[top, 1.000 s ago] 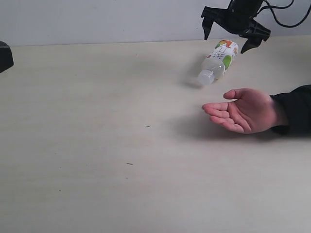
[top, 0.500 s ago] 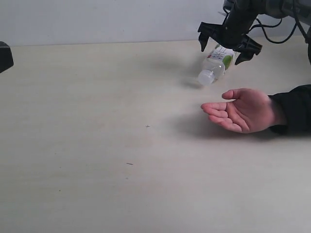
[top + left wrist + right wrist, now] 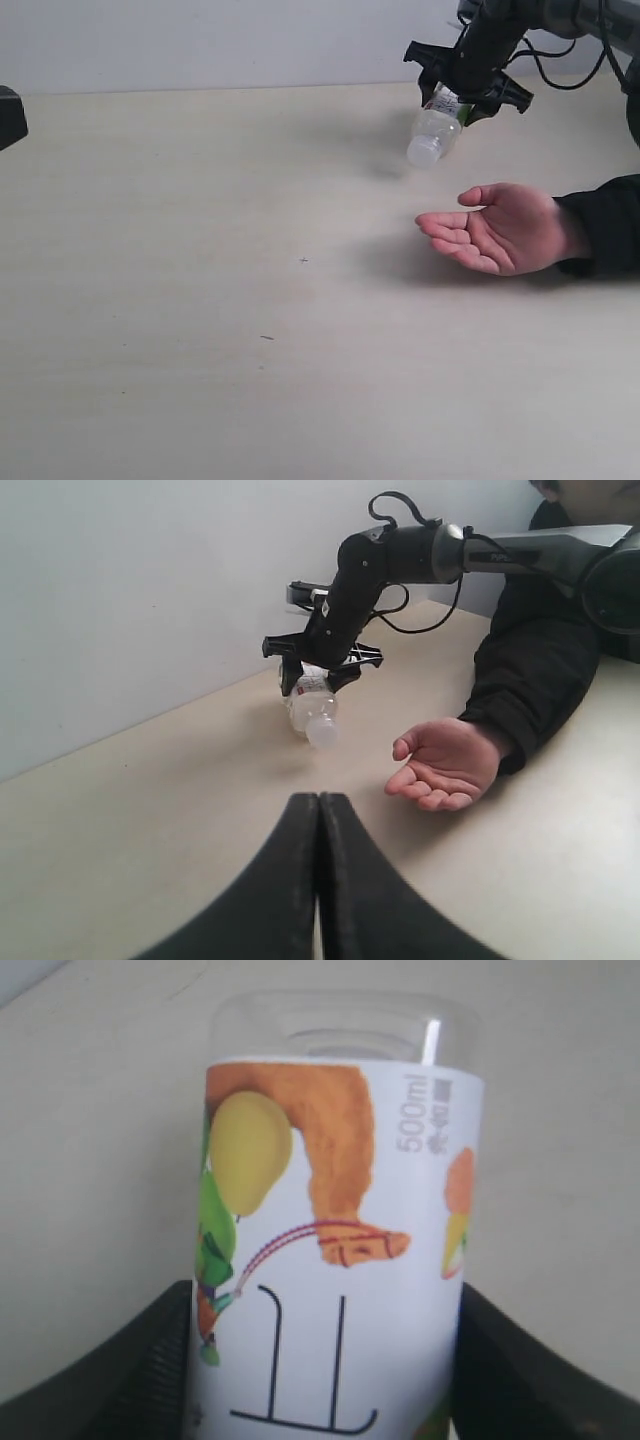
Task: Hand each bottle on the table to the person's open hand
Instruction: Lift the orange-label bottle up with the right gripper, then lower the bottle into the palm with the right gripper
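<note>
Exterior view: bottle (image 3: 432, 133) inside right hand (image 3: 459, 100)

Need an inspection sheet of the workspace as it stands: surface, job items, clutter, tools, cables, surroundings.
Surface: pale table, a few tiny dark specks.
Job's things: one fruit-label bottle, tilted cap-down at the far right; no other bottles in view. Open hand palm up, on the near side of the bottle and apart from it.
Clutter: nothing seen.
Tools: right tool closed on the bottle's labelled body; left tool shut, empty.
Cables: black cables looping along the right arm.
Surroundings: plain pale wall behind; dark sleeve on the person's arm; dark object at the left edge, cannot tell what.
</note>
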Controlling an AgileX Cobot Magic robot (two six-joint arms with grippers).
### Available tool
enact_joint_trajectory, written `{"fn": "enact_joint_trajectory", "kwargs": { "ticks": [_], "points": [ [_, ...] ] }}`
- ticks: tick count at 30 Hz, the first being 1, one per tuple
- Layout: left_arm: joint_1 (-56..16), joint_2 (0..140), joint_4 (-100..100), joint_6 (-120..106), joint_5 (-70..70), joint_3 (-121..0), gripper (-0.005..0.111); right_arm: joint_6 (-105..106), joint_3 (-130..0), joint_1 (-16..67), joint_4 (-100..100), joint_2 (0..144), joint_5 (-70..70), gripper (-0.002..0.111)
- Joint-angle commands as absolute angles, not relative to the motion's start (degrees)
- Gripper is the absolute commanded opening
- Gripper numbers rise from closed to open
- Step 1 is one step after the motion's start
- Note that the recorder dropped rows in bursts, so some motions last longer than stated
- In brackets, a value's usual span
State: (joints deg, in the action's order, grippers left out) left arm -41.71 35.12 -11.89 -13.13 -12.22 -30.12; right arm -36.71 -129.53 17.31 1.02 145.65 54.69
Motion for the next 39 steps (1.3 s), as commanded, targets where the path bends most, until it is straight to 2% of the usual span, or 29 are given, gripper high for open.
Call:
{"fn": "enact_joint_trajectory", "kwargs": {
  "ticks": [1, 10, 23, 28, 39],
  "points": [
    [-41.64, 34.64, -12.21, -13.06, -12.15, -29.97, 0.0, -36.13, -132.77, 17.26, 1.62, 145.23, 58.63, 0.0],
    [-41.64, 34.64, -12.21, -13.06, -12.15, -29.97, 0.0, -17.45, -141.54, 17.26, 3.08, 143.76, 69.96, 0.0],
    [-41.64, 34.64, -12.21, -13.06, -12.26, -29.97, 0.0, 0.0, -139.99, 12.91, 12.7, 135.0, 69.96, 0.0],
    [-41.64, 34.64, -12.21, -13.06, -12.26, -29.97, 0.0, 3.88, -133.95, 11.5, 12.95, 129.81, 69.96, 0.0],
    [-41.64, 34.64, -12.21, -13.06, -12.26, -29.97, 0.0, 11.08, -106.75, 9.53, 18.37, 113.73, 69.96, 0.0]
  ]
}}
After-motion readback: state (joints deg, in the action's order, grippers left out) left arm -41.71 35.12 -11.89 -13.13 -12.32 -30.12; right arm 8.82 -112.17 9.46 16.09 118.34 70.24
